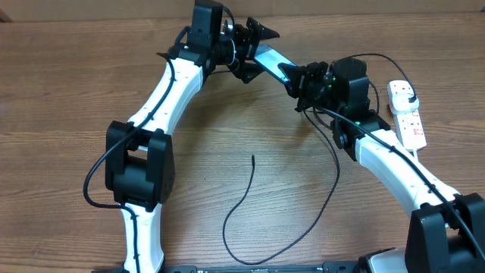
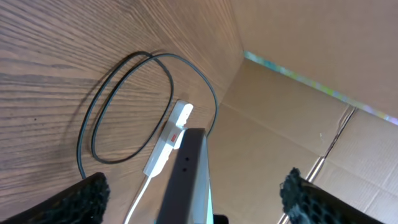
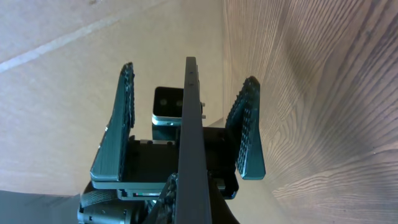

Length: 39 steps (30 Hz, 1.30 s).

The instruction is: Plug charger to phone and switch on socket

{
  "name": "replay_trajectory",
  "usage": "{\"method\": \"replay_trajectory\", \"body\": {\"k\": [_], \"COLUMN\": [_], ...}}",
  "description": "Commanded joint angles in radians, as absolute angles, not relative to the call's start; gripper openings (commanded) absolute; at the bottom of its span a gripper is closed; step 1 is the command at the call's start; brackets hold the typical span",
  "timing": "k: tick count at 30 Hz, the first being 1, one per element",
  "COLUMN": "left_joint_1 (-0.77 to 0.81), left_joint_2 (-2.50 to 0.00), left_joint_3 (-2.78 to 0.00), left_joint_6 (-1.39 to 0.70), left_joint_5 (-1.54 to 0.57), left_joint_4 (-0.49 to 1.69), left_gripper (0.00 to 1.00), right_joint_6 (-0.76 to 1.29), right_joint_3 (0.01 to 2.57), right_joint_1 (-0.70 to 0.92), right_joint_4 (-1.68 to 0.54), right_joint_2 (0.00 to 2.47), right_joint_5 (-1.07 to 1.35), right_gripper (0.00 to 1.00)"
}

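The phone (image 1: 271,60) is held off the table at the back centre, tilted. My right gripper (image 1: 298,77) is shut on its right end. In the right wrist view the phone (image 3: 189,124) shows edge-on, running up from my right gripper (image 3: 186,202). My left gripper (image 1: 256,53) is open, with a finger on each side of the phone's left end; in the left wrist view (image 2: 196,183) the phone (image 2: 186,168) stands between the spread fingers, touching neither. The charger cable (image 1: 242,201) lies on the table, its tip (image 1: 252,157) free. The socket strip (image 1: 408,115) lies at the right.
The black cable loops from the front of the table up past my right arm to the socket strip's far end (image 1: 402,89). In the left wrist view the socket strip (image 2: 166,144) and cable loop (image 2: 124,106) lie near a cardboard wall (image 2: 298,74) at the back.
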State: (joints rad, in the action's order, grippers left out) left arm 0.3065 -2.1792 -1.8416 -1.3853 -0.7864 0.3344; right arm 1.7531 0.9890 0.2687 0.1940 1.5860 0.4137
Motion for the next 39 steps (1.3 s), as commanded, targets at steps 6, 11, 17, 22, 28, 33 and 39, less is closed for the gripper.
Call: {"method": "replay_trajectory", "body": {"k": [6, 11, 17, 22, 28, 33, 39], "left_joint_1": [0.321, 0.321, 0.321, 0.321, 0.322, 0.324, 0.328], "left_joint_2": [-2.180, -2.180, -2.180, -2.180, -2.180, -2.180, -2.180], "left_joint_3": [-1.863, -1.863, -1.863, -1.863, -1.863, -1.863, -1.863], "left_joint_6": [-1.387, -1.387, -1.388, -1.387, -1.384, -1.383, -1.383], "left_joint_5": [-0.775, -0.775, -0.774, -0.774, -0.775, -0.775, -0.774], "left_joint_4": [0.340, 0.340, 0.340, 0.340, 0.340, 0.340, 0.340], "left_gripper": [0.85, 0.79, 0.63, 0.46, 0.34, 0.26, 0.18], "right_joint_6": [1.746, 1.746, 1.746, 1.736, 1.731, 1.730, 1.727], "right_joint_3": [1.014, 1.014, 1.014, 1.014, 1.014, 1.014, 1.014], "right_joint_1": [0.274, 0.274, 0.274, 0.274, 0.274, 0.274, 0.274], "right_joint_4": [0.215, 0.215, 0.215, 0.215, 0.215, 0.215, 0.215], "right_joint_2": [1.584, 1.584, 1.584, 1.584, 1.584, 1.584, 1.584], "right_joint_5": [0.421, 0.421, 0.421, 0.421, 0.421, 0.421, 0.421], "right_gripper": [0.04, 0.04, 0.04, 0.04, 0.04, 0.04, 0.04]}}
